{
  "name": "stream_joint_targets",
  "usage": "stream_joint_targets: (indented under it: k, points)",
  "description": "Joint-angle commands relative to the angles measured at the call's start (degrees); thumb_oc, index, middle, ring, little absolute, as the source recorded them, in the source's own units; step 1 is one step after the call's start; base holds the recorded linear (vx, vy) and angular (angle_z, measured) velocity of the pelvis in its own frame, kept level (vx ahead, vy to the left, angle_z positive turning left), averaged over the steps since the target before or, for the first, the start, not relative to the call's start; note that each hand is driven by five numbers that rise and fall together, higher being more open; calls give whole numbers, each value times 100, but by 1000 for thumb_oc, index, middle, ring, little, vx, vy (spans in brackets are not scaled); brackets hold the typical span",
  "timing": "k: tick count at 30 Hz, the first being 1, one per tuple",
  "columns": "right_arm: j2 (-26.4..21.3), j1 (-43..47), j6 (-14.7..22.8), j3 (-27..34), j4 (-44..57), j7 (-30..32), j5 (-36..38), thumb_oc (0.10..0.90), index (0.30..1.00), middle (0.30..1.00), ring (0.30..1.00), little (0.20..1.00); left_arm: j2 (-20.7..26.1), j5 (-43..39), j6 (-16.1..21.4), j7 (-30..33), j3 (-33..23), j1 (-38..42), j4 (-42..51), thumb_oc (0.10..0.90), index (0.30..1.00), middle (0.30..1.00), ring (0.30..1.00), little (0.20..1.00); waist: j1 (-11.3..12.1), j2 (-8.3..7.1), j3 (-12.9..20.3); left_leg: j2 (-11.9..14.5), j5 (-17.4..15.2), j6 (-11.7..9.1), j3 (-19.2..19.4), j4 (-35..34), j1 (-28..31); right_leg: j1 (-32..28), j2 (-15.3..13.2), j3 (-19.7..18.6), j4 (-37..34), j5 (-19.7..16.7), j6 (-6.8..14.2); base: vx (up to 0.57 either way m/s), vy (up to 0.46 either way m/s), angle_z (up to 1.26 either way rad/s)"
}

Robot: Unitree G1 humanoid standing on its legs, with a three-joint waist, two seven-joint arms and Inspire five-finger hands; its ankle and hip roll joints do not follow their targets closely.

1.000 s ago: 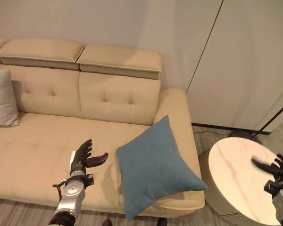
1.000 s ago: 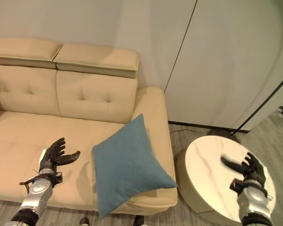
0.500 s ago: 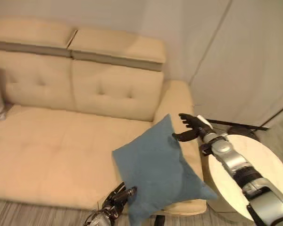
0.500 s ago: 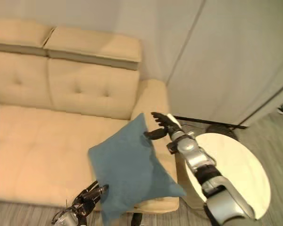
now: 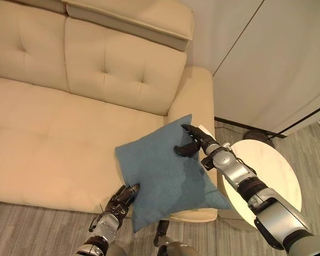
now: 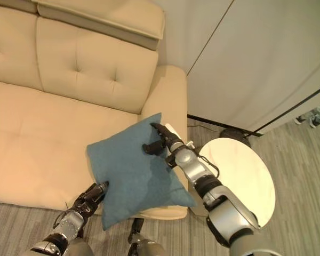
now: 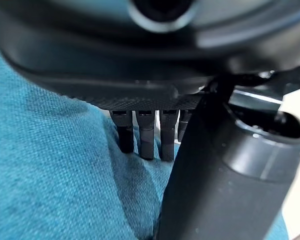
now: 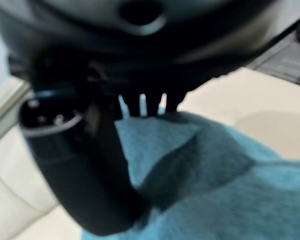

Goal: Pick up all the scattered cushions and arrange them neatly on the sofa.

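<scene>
Left eye view looks down on a beige sofa whose seat carries one blue cushion at its front right corner, by the right armrest. The cushion sits tilted on one point: its upper corner reaches toward the armrest, its lower corner hangs past the seat's front edge over the grey floor, and its right corner juts out beyond the armrest's front end toward the round white side table.

The right hand comes in across the near edge of that table and lies on the cushion's upper corner, fingers bent over the fabric with the thumb pressing in from the near side, the hand still open; the right wrist view shows the thumb dug into the blue fabric and the fingers curled over its top edge. The left hand meets the cushion's left lower edge at the seat's front; in the left wrist view its fingers bend down into the cloth with the thumb across it, not yet clamping a fold.

Left of the cushion the seat is bare as far as this view shows, up to the tufted backrest. The side table stands just beside the armrest, against a pale wall.
</scene>
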State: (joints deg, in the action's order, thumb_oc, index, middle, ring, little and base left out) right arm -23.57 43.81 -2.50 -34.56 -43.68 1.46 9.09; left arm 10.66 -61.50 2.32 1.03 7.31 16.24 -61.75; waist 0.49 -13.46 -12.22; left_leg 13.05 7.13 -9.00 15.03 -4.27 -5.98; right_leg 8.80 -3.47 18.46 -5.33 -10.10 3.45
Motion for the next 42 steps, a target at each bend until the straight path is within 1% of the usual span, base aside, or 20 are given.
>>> stream_joint_targets:
  k: [1,2,3,4,8,10,15,18,20,21,27,29,31,32,34,36,37,38,40,42]
  points:
    - [131,288,-75,-413,124,-285,-186,800,900,900,900,900,-610,-196,62,-201,326,1110,120,800,900,900,900,900,-75,1,-75,50,-140,51,-280,-73,-319,-3,-93,-143,33,333,595,0,0,0]
    - [191,203,-55,-463,171,-347,-162,800,900,900,900,900,-598,-319,87,-260,229,1195,170,400,300,300,300,300,-66,-45,-89,49,-143,53,-289,-73,-334,9,-81,-154,33,332,604,0,0,0]
    - [295,80,-38,-507,190,-405,-103,522,484,484,484,484,-575,-451,143,-266,151,1242,189,400,300,300,300,300,-52,-81,-96,51,-149,54,-298,-73,-341,29,-74,-174,33,323,603,0,0,0]
    - [438,10,-19,-577,139,-458,-19,400,300,300,300,300,-566,-463,170,-233,143,1383,105,400,300,300,300,300,-34,-107,-99,50,-149,56,-306,-73,-350,47,-78,-190,33,305,611,0,0,0]
    - [776,-153,78,-715,4,-521,167,400,300,300,300,300,-566,-485,473,-69,143,1793,243,400,300,300,300,300,10,-100,-142,-4,-164,78,-335,-73,-344,51,-109,-226,33,291,622,-28,15,-4]
    - [981,-370,156,-599,-53,-467,366,400,300,300,300,300,-586,-496,711,26,82,1947,460,400,300,300,300,300,36,-4,-150,-63,-178,102,-317,-73,-285,11,-158,-266,33,280,627,-20,47,-6]
    - [1064,-671,289,-309,134,-356,600,400,300,300,300,300,-623,-594,838,94,-24,1991,678,400,300,300,300,300,23,129,-144,-135,-216,137,-254,-73,-168,-69,-211,-292,33,284,644,-7,63,-7]
    - [1022,-1115,509,317,733,-134,787,400,300,300,300,300,-577,-458,1039,203,44,1764,1508,400,300,300,300,300,-22,485,-2,-309,-335,232,-150,-73,108,-275,-355,-327,33,303,690,30,147,-7]
    - [984,-1234,524,421,863,-95,733,400,300,300,300,300,-575,-439,1071,224,69,1649,1745,400,300,300,300,300,-28,545,38,-349,-360,255,-134,-73,183,-339,-389,-321,33,311,694,70,111,-5]
    - [797,-1422,567,658,1289,1,502,400,300,300,300,300,-493,-396,1153,279,82,1347,2371,400,300,300,300,300,-54,684,162,-441,-446,322,-105,-73,349,-485,-464,-341,33,336,715,134,181,2]
    - [410,-2352,774,1548,2609,247,227,400,300,300,300,300,-219,-45,1209,361,107,506,3829,400,300,300,300,300,-68,892,483,-765,-777,559,-112,-73,907,-984,-751,-356,33,394,793,142,189,3]
    - [416,-2505,852,1765,2965,276,167,400,300,300,300,300,-95,137,1163,300,119,346,4141,400,300,300,300,300,-53,972,498,-891,-895,655,-75,-73,1147,-1074,-891,-404,144,377,880,30,231,2]
    - [538,-2487,959,1821,3334,239,57,400,300,300,300,300,164,633,1064,5,198,90,4375,400,300,300,300,300,-93,1157,426,-1025,-890,747,23,-73,1277,-825,-1116,-595,504,54,1126,-97,218,-5]
    - [540,-2496,954,1822,3342,238,54,400,300,300,300,300,165,634,1064,4,200,82,4379,400,300,300,300,300,-78,1153,443,-1028,-891,749,38,-73,1266,-797,-1118,-615,521,59,1127,-142,110,-16]
    - [676,-2603,997,1746,3495,225,23,400,300,300,300,300,126,561,993,-143,289,-106,4393,400,300,300,300,300,-94,1279,373,-1061,-794,799,11,-73,1220,-722,-1010,-825,921,319,1058,-217,98,-24]
    - [872,-2824,1142,1674,3602,298,46,400,300,300,300,300,-140,258,968,-258,544,-417,4518,400,300,300,300,300,-56,1445,361,-1089,-602,893,-151,-27,1033,-859,-466,-979,1828,1294,705,-289,79,1]
    - [872,-2824,1143,1673,3601,298,46,400,300,300,300,300,-140,258,968,-258,544,-418,4519,400,300,300,300,300,-50,1448,376,-1082,-592,890,-146,-30,1015,-838,-459,-984,1827,1284,699,-255,36,14]
    - [998,-2798,1195,1649,3604,358,118,400,300,300,300,300,-146,330,954,-270,695,-574,4592,400,300,300,300,300,0,1483,407,-1114,-503,927,-203,0,911,-973,-232,-994,2218,1584,637,-163,1,44]
    - [1193,-2761,1346,1528,3650,424,340,400,300,300,300,300,-138,474,986,-216,827,-820,4752,400,300,300,300,300,150,1451,430,-1220,-354,930,-304,7,712,-1385,92,-1098,1998,1992,346,-248,-36,53]
    - [1260,-2595,1505,1310,3687,456,522,400,300,300,300,300,-37,877,1070,-170,812,-861,4897,400,300,300,300,300,397,1461,446,-1246,45,799,-362,7,235,-1582,332,-1229,1420,2053,79,-422,-110,3]
